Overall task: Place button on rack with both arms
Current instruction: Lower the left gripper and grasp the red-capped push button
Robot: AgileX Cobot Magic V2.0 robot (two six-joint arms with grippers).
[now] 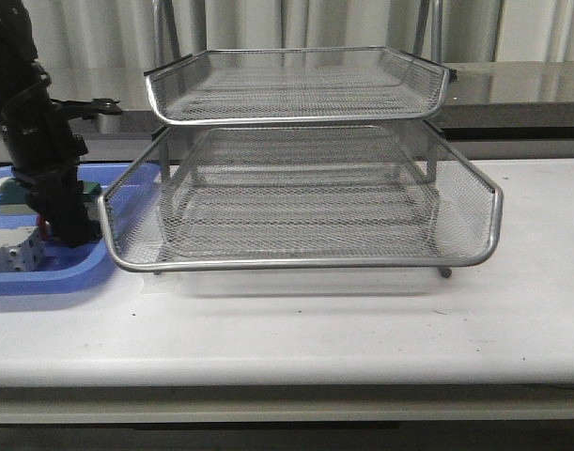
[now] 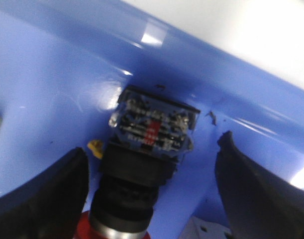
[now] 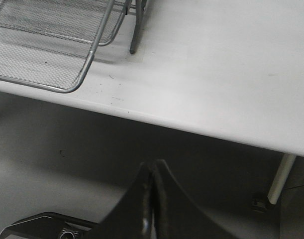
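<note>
The button (image 2: 147, 149) lies on its side on the floor of the blue tray, dark rear block toward the tray wall, black body and red head toward the wrist. My left gripper (image 2: 152, 144) is open and straddles it, one finger (image 2: 47, 194) close beside the body and the other finger (image 2: 256, 189) well apart from it. In the front view the left gripper (image 1: 69, 228) reaches down into the tray at the far left, left of the silver wire-mesh rack (image 1: 305, 193). My right gripper (image 3: 152, 167) is shut and empty, hanging beyond the table's front edge.
The blue tray (image 1: 70, 272) sits against the rack's left side and also holds a white blocky part (image 1: 14, 254) and a green block (image 1: 89, 189). A rack corner (image 3: 67, 59) and a rack foot (image 3: 133, 47) lie near the white table's edge (image 3: 191, 129).
</note>
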